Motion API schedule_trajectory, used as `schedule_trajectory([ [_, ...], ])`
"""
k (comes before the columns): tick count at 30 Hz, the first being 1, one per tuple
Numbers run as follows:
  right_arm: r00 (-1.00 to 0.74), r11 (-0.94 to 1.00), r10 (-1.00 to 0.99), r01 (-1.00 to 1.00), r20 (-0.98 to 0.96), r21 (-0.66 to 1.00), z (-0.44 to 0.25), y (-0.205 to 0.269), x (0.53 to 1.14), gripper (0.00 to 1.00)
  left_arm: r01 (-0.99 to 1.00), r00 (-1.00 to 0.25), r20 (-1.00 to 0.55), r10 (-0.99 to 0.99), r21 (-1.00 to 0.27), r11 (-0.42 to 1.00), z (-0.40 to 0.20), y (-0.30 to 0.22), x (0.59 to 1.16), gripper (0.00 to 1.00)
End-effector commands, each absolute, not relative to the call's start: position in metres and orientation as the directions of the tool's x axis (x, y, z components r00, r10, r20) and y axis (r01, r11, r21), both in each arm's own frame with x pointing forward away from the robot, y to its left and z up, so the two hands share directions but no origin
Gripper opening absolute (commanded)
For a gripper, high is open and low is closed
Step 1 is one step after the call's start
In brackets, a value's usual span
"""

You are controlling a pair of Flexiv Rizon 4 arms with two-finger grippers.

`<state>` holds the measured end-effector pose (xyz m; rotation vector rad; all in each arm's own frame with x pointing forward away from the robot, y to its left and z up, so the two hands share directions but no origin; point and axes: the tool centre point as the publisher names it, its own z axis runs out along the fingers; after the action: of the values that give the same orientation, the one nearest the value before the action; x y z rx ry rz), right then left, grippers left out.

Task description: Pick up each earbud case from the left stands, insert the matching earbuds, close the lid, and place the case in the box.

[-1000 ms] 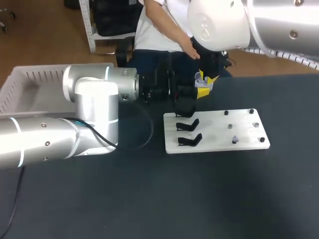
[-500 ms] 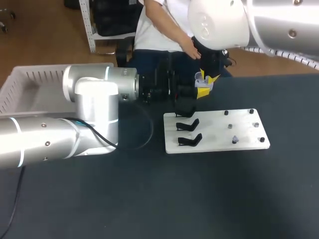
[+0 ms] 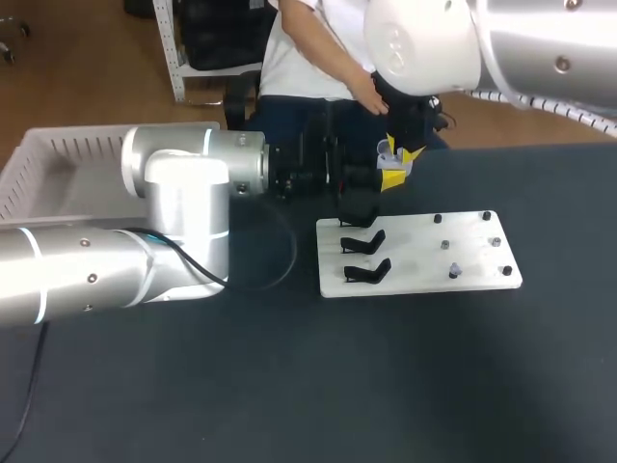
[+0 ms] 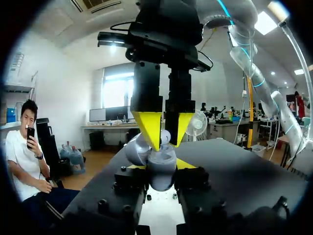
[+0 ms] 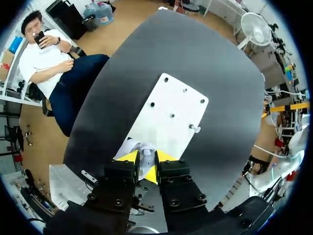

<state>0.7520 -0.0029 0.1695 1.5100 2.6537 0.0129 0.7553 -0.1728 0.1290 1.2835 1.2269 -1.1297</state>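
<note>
Fingers of my right gripper (image 4: 164, 128) stand nearly together, pinched from two sides on a small white earbud (image 4: 165, 138) and pointing straight down at the case (image 4: 160, 177). Below it my left gripper (image 4: 158, 166) is clamped on that case, one yellow tip at either flank. It holds the case in the air near the far edge of the table (image 3: 289, 386), just beyond the white board (image 3: 463, 246).

I judge the step in hand to be seating this earbud in its well. To do it well I would hold the left arm dead steady and come down vertically with the right. I would line the bud up with its pocket rather than the rim, and part the fingers only once it sits flush. A skewed push could twist the case in its grip or catch the lid (image 4: 136, 149).

The case is a rounded, pale grey-lilac shell, smooth and slightly glossy. Its lid is hinged open and leans back beside the right gripper's fingers. Further out, black stands (image 3: 364, 241) sit on the board's left part, and the box (image 3: 48, 159) lies well apart at the table's left.
</note>
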Motion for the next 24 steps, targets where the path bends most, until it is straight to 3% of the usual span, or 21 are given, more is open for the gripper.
schedule_trajectory([
  [1, -0.513, 0.517, 0.855, 0.854, -0.072, 0.051, 0.171, -0.001, 0.752, 0.27, 0.998, 0.056, -0.996, 0.07, 0.057, 0.009, 0.129, -0.173, 0.754, 0.0],
  [5, -0.52, 0.524, 0.851, 0.85, -0.07, 0.055, 0.171, 0.0, 0.75, 0.37, 0.998, 0.056, -0.996, 0.07, 0.057, 0.009, 0.129, -0.173, 0.754, 0.0],
  [10, -0.541, 0.545, 0.838, 0.835, -0.07, 0.072, 0.176, 0.002, 0.742, 0.34, 0.998, 0.056, -0.996, 0.07, 0.057, 0.009, 0.129, -0.173, 0.754, 0.0],
  [14, -0.619, 0.627, 0.779, 0.772, -0.101, 0.11, 0.182, 0.005, 0.73, 0.4, 0.998, 0.056, -0.996, 0.07, 0.057, 0.009, 0.129, -0.173, 0.754, 0.0],
  [16, -0.654, 0.662, 0.75, 0.737, -0.105, 0.135, 0.183, 0.005, 0.723, 0.49, 0.998, 0.056, -0.996, 0.07, 0.057, 0.009, 0.129, -0.173, 0.754, 0.0],
  [19, -0.711, 0.719, 0.693, 0.671, -0.12, 0.18, 0.184, 0.003, 0.712, 0.84, 0.998, 0.056, -0.996, 0.07, 0.057, 0.009, 0.129, -0.173, 0.754, 0.0],
  [22, -0.767, 0.773, 0.627, 0.589, -0.141, 0.235, 0.187, -0.003, 0.7, 0.99, 0.998, 0.056, -0.996, 0.07, 0.057, 0.009, 0.129, -0.173, 0.754, 0.0],
  [24, -0.799, 0.81, 0.577, 0.533, -0.169, 0.246, 0.19, -0.007, 0.691, 1.0, 0.998, 0.056, -0.996, 0.07, 0.057, 0.009, 0.129, -0.173, 0.754, 0.0],
])
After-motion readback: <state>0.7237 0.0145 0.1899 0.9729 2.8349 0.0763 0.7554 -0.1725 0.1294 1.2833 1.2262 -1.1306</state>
